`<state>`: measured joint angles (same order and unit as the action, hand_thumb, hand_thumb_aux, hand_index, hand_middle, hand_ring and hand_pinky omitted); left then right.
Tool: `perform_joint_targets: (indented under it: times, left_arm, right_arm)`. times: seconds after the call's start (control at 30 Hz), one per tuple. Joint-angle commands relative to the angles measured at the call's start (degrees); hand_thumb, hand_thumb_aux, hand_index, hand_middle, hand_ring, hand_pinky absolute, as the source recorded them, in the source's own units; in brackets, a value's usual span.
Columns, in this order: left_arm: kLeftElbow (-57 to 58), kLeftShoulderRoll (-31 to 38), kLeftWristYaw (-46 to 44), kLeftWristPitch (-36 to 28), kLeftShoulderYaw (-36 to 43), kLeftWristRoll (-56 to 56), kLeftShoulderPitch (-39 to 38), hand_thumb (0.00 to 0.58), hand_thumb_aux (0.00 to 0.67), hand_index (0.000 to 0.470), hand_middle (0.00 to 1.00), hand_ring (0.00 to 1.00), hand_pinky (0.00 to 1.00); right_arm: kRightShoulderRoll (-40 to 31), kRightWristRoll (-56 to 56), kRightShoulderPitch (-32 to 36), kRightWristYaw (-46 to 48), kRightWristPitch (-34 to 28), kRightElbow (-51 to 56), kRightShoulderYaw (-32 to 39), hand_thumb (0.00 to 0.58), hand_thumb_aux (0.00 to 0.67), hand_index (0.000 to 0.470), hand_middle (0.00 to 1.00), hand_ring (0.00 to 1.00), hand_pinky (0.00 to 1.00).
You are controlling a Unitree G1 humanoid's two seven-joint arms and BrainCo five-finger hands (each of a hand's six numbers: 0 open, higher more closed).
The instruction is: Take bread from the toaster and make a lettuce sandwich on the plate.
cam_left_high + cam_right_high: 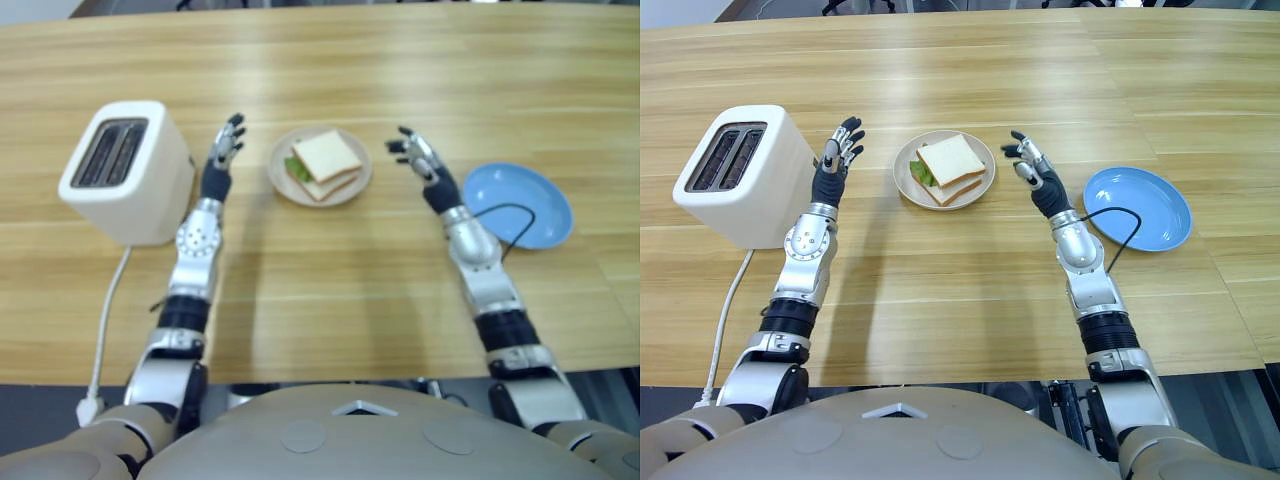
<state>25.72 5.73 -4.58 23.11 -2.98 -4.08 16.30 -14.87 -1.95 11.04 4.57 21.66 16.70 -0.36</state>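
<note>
Finding the white-bread lettuce sandwich (pixel 952 160) stacked on the round beige plate (pixel 903 178) mid-desk, left hand (pixel 836 153) and right hand (pixel 1029 168) open and empty, we advise drawing both straight back, clear of the rim.

Light wooden plank table (pixel 960 60), dark grey floor (pixel 1252 420), even light

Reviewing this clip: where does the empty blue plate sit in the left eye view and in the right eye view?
Left eye view: the blue plate lies at mid-height near the right edge, with a black cable crossing it.
Right eye view: the blue plate lies right of centre, further from the edge.
Shared landmark: the white toaster at the far left.
</note>
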Motion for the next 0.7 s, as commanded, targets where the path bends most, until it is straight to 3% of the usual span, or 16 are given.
perform_joint_targets:
  times: [0.03, 0.3, 0.7]
  left_arm:
    - [5.20, -2.16, 0.68, 2.62, -2.10, -1.95, -0.31, 0.000, 0.000, 0.000, 0.00, 0.00, 0.00]
    - [15.25, -3.59, 2.80, 8.28, -3.98, -0.89, 1.67, 0.000, 0.000, 0.000, 0.00, 0.00, 0.00]
    - [18.39, -3.15, 3.01, 10.97, -3.94, 0.11, 2.84, 0.000, 0.000, 0.000, 0.00, 0.00, 0.00]
  right_arm:
    - [3.37, -4.54, -0.91, 0.43, -0.70, 3.89, -3.04, 0.000, 0.000, 0.000, 0.00, 0.00, 0.00]
    - [6.51, -3.82, -0.17, -0.44, 3.61, 12.99, -5.29, 0.000, 0.000, 0.000, 0.00, 0.00, 0.00]
    - [6.71, -3.53, 0.91, -0.14, 5.30, 15.44, -5.79, 0.000, 0.000, 0.000, 0.00, 0.00, 0.00]
